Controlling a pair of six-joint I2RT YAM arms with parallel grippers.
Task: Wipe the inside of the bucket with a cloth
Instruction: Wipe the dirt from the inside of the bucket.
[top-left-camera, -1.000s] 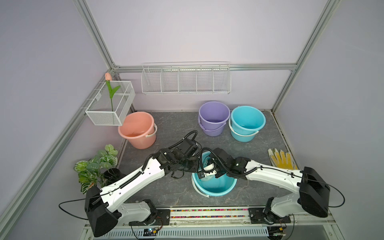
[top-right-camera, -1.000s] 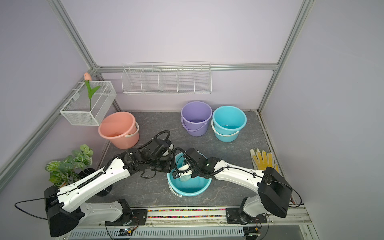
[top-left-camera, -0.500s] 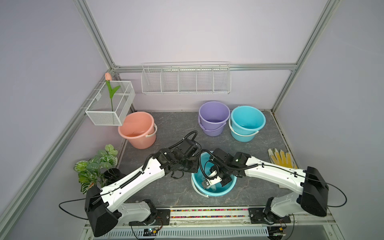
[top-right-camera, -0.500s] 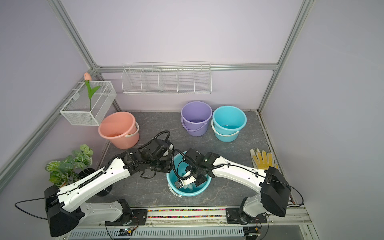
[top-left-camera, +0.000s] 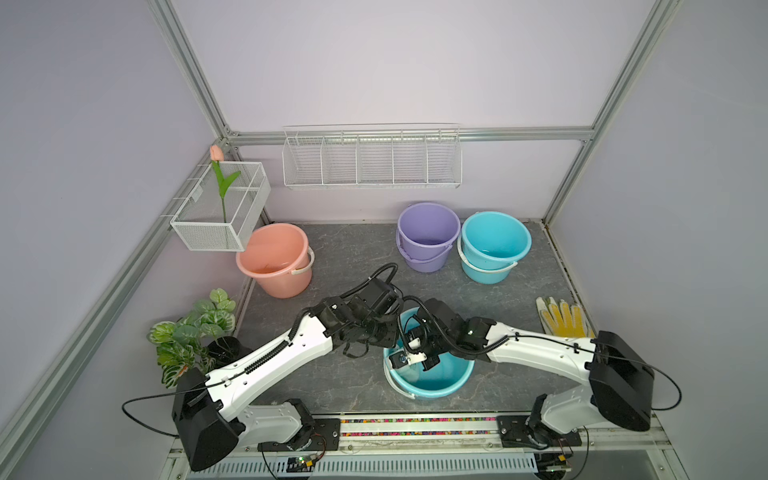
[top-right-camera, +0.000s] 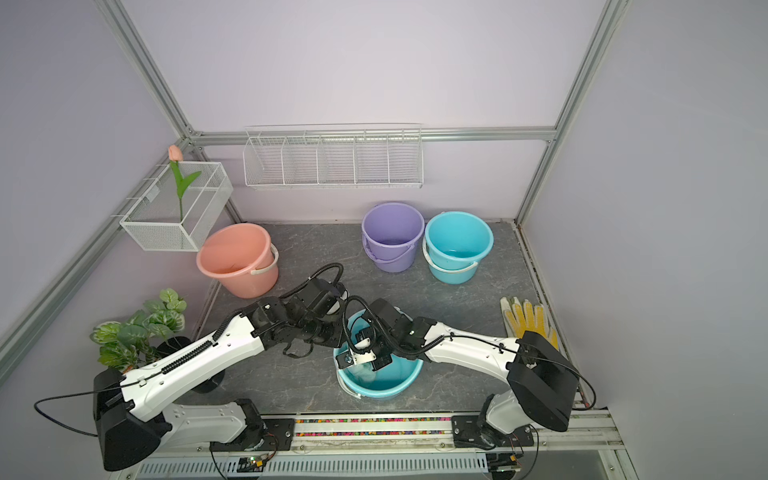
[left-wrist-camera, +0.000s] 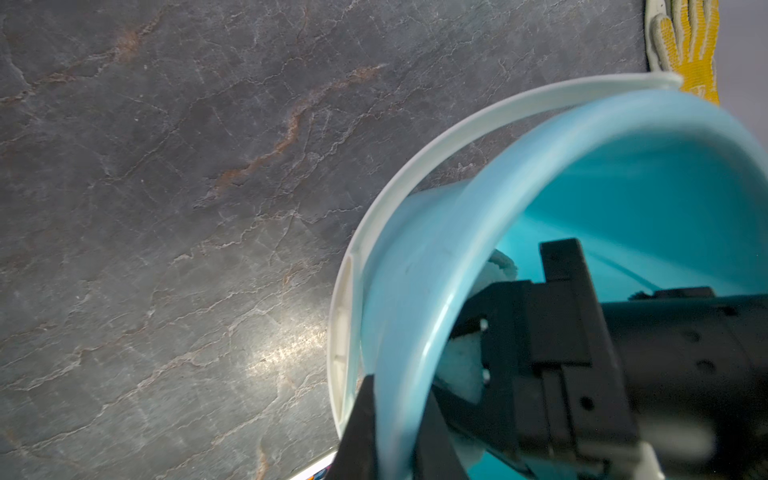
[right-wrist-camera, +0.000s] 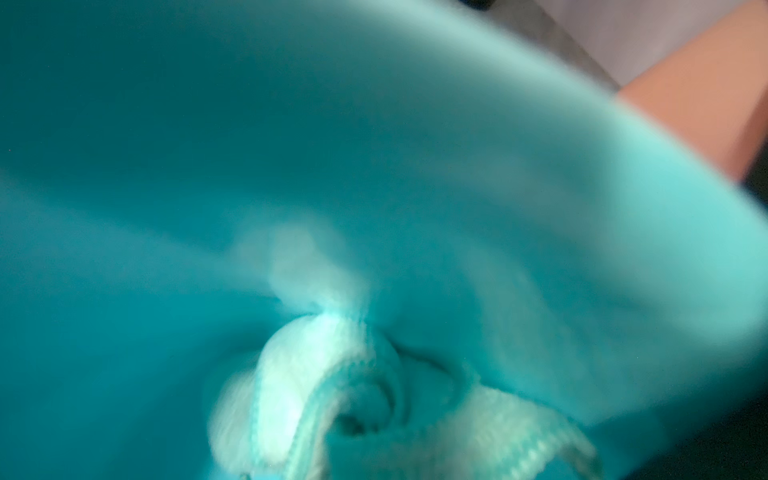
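The near teal bucket (top-left-camera: 455, 381) (top-right-camera: 401, 384) stands at the front middle of the slate floor. My left gripper (left-wrist-camera: 397, 419) is shut on the bucket's rim (left-wrist-camera: 419, 332), one finger outside the wall and one inside; in both top views it sits at the rim's left side (top-left-camera: 392, 334) (top-right-camera: 338, 334). My right gripper (top-left-camera: 409, 365) (top-right-camera: 362, 365) reaches down inside the bucket, shut on the pale mint cloth (right-wrist-camera: 299, 374) (top-right-camera: 365, 374), which is bunched against the inner wall. The right fingertips are hidden by the cloth.
A pink bucket (top-left-camera: 274, 259) stands at the back left, and a purple bucket (top-left-camera: 428, 237) and a second teal bucket (top-left-camera: 494, 245) at the back. A yellow-and-white glove (top-left-camera: 563, 318) lies at the right. A potted plant (top-left-camera: 191, 332) stands at the left. Wire baskets (top-left-camera: 372, 160) hang on the walls.
My right gripper has swept the cloth round inside the bucket, out toward the near side and back toward the left wall. The left arm holds still on the rim.
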